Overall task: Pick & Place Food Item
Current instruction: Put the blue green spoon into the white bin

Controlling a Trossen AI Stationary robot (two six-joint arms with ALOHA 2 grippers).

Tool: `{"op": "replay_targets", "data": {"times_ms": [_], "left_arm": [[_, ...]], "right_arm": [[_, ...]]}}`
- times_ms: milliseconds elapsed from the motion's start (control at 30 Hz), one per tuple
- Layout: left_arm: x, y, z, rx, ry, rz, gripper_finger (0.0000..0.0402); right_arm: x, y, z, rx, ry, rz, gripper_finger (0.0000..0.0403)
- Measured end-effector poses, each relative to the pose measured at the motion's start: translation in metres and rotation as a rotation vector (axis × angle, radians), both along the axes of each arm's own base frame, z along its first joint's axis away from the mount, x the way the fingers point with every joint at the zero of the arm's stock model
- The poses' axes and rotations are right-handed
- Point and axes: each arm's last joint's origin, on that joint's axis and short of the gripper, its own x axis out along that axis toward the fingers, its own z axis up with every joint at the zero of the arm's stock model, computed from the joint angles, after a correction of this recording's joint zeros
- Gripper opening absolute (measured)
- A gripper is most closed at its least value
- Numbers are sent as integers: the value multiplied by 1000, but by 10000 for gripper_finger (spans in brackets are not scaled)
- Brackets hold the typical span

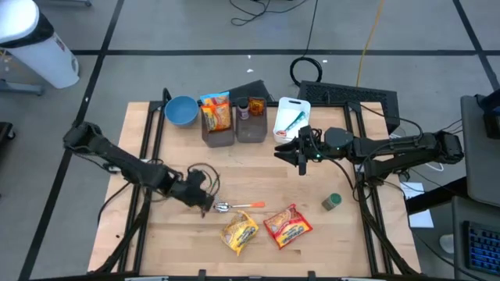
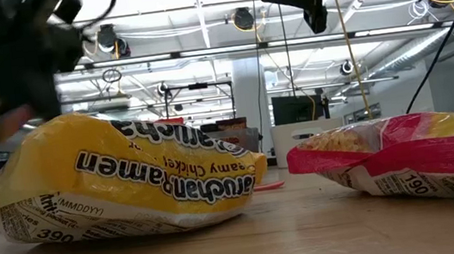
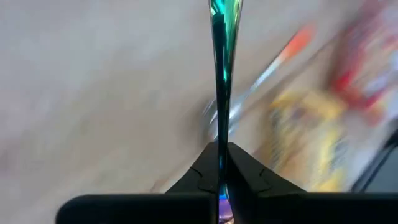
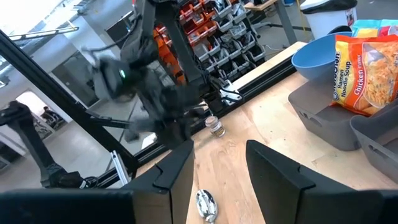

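my left hand (image 1: 205, 204) is pinched together on something thin and shiny, beside the spoon (image 1: 234, 207). the yellow ramen pack (image 1: 239, 232) looks light, crinkly, probably slippery; i'd grab an edge seam.

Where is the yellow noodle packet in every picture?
High view: yellow noodle packet lies near the table's front edge, left of the red packet.
Low view: big, filling the left half.
Left wrist view: a yellow blur at the right.
Right wrist view: not in it.
Shared landmark: the red packet beside it.
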Motion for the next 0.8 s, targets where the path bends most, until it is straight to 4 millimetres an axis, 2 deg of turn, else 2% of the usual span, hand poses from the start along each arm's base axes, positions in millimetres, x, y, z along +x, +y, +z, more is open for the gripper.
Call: {"op": "replay_targets", "data": {"times_ms": [267,433,567,700,800], "left_arm": [[1,24,54,215,-454,172,9],[5,42,81,343,-655,254,15],[12,58,94,396,-769,324,9],[16,75,103,378,-847,401,15],[17,85,108,363,-900,428,17]], "right_arm": [[0,1,0,25,-4,3,139],[0,4,7,66,-70,52,139],[0,21,18,-119,-195,145,139],[0,38,31,-317,-232,50,139],[1,50,42,-463,-178,-26,139]]}}
